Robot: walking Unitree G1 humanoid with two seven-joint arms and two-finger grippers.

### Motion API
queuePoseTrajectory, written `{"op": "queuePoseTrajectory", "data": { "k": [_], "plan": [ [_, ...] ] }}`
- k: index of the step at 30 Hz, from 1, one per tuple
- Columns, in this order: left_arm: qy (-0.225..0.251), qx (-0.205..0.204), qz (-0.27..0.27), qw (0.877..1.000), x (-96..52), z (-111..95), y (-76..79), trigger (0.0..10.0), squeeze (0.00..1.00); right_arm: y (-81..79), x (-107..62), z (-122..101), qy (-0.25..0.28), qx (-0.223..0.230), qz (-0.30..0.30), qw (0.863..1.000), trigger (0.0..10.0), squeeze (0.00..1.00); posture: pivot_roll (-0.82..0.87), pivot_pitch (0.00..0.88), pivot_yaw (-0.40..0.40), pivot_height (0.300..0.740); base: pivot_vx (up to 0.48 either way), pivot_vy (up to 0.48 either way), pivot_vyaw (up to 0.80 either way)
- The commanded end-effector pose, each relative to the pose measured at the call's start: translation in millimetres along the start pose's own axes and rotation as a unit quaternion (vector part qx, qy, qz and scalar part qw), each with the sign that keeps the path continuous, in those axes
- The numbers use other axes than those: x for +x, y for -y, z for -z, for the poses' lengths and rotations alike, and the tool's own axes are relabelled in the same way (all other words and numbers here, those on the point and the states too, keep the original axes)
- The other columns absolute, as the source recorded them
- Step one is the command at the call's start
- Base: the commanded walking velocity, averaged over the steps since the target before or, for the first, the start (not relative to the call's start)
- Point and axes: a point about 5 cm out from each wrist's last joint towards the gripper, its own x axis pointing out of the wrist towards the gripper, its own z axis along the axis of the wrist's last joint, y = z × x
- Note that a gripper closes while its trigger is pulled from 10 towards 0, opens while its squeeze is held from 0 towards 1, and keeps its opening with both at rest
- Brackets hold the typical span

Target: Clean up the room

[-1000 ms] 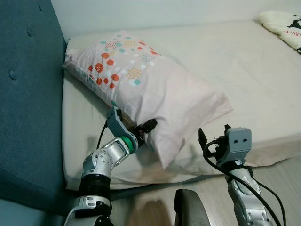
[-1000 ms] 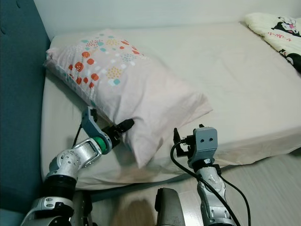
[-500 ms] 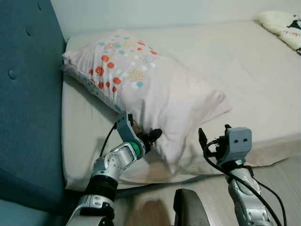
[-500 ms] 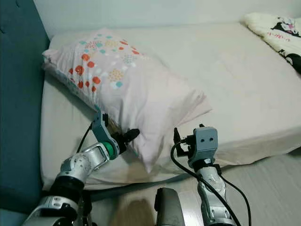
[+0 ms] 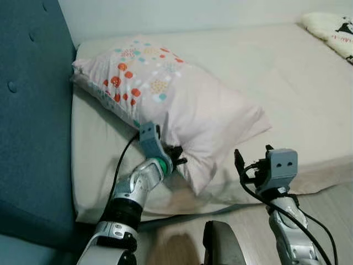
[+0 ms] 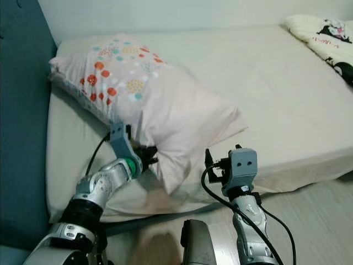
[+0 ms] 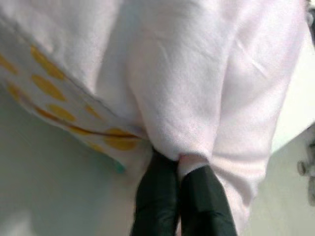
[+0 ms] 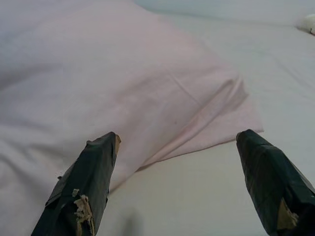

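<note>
Fingers [image 7: 157,196] half-buried in pillow [image 5: 182,99] fold

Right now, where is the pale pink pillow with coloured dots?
The pale pink pillow lies on the cream mattress beside the teal headboard, on the robot's left; the left gripper pinches its lower edge.

Silver jointed arms, grey-blue wrist housings, green ring, looping black cables, black fingers [image 8: 83,191] with peeling tape

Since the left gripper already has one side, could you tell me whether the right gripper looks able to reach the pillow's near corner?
Probably yes. The right gripper is open and aimed at the pillow, with bare mattress between them.
</note>
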Motion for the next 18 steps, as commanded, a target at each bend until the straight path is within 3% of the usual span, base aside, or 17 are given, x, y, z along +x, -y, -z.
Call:
{"op": "queuePoseTrajectory", "data": {
  "k": [1, 2, 3, 5, 6, 8, 9, 10, 11, 12, 13, 14, 15, 17, 18],
  "plan": [
    [-0.008, 0.049, -0.011, 0.999, -6.9, 1, -3.7, 0.0, 0.00, 3.0, -1.6, 4, -0.010, 0.004, 0.008, 1.000, 10.0, 0.00, -0.09, 0.136, 0.008, 0.575, 0.000, 0.000, 0.00],
    [-0.002, 0.080, -0.035, 0.996, -13.3, -6, -15.4, 0.0, 0.00, 2.9, -1.2, 4, -0.009, 0.004, 0.008, 1.000, 10.0, 0.00, -0.06, 0.143, 0.009, 0.575, 0.000, 0.000, 0.00],
    [-0.002, 0.080, -0.035, 0.996, -13.3, -6, -15.4, 0.0, 0.00, 2.9, -1.2, 4, -0.009, 0.004, 0.008, 1.000, 10.0, 0.00, -0.06, 0.143, 0.009, 0.575, 0.000, 0.000, 0.00],
    [0.017, 0.123, -0.091, 0.988, -25.3, -24, -38.2, 0.0, 0.00, 3.3, -0.3, 3, -0.009, 0.004, 0.008, 1.000, 10.0, 0.00, -0.06, 0.143, 0.009, 0.575, 0.000, 0.000, 0.00],
    [0.017, 0.123, -0.091, 0.988, -25.3, -24, -38.2, 0.0, 0.00, 3.3, -0.3, 3, -0.009, 0.004, 0.008, 1.000, 10.0, 0.00, -0.06, 0.143, 0.009, 0.575, 0.000, 0.000, 0.00],
    [0.062, 0.173, -0.158, 0.970, -39.7, -57, -62.7, 0.0, 0.00, 4.9, 0.8, 3, -0.008, 0.004, 0.009, 1.000, 10.0, 0.00, -0.04, 0.144, 0.007, 0.575, 0.000, 0.000, 0.00],
    [0.062, 0.173, -0.158, 0.970, -39.7, -57, -62.7, 0.0, 0.00, 4.9, 0.8, 3, -0.008, 0.004, 0.009, 1.000, 10.0, 0.00, -0.04, 0.144, 0.007, 0.575, 0.000, 0.000, 0.00],
    [0.090, 0.201, -0.186, 0.958, -47.2, -75, -71.6, 0.0, 0.00, 5.7, 1.1, 3, -0.008, 0.003, 0.010, 1.000, 10.0, 0.00, -0.04, 0.144, 0.007, 0.575, 0.000, 0.000, 0.00],
    [0.090, 0.201, -0.186, 0.958, -47.2, -75, -71.6, 0.0, 0.00, 5.7, 1.1, 3, -0.008, 0.003, 0.010, 1.000, 10.0, 0.00, -0.04, 0.144, 0.007, 0.575, 0.000, 0.000, 0.00],
    [0.120, 0.248, -0.209, 0.939, -55.0, -97, -77.7, 0.0, 0.00, 6.2, 1.5, 3, -0.008, 0.003, 0.010, 1.000, 10.0, 0.00, -0.03, 0.143, 0.008, 0.575, 0.000, 0.000, 0.00],
    [0.120, 0.248, -0.209, 0.939, -55.0, -97, -77.7, 0.0, 0.00, 6.2, 1.5, 3, -0.008, 0.003, 0.010, 1.000, 10.0, 0.00, -0.03, 0.143, 0.008, 0.575, 0.000, 0.000, 0.00],
    [0.140, 0.282, -0.224, 0.922, -60.6, -112, -80.8, 0.0, 0.00, 6.6, 1.7, 3, -0.008, 0.002, 0.011, 1.000, 10.0, 0.00, -0.03, 0.143, 0.008, 0.575, 0.000, 0.000, 0.00],
    [0.140, 0.282, -0.224, 0.922, -60.6, -112, -80.8, 0.0, 0.00, 6.6, 1.7, 3, -0.008, 0.002, 0.011, 1.000, 10.0, 0.00, -0.03, 0.143, 0.008, 0.575, 0.000, 0.000, 0.00],
    [0.171, 0.354, -0.238, 0.888, -73.2, -141, -80.5, 0.0, 0.00, 7.7, 2.0, 3, -0.007, 0.002, 0.014, 1.000, 10.0, 0.00, -0.03, 0.136, 0.016, 0.575, 0.000, 0.000, 0.00],
    [0.171, 0.354, -0.238, 0.888, -73.2, -141, -80.5, 0.0, 0.00, 7.7, 2.0, 3, -0.007, 0.002, 0.014, 1.000, 10.0, 0.00, -0.03, 0.136, 0.016, 0.575, 0.000, 0.000, 0.00]
  ]
}}
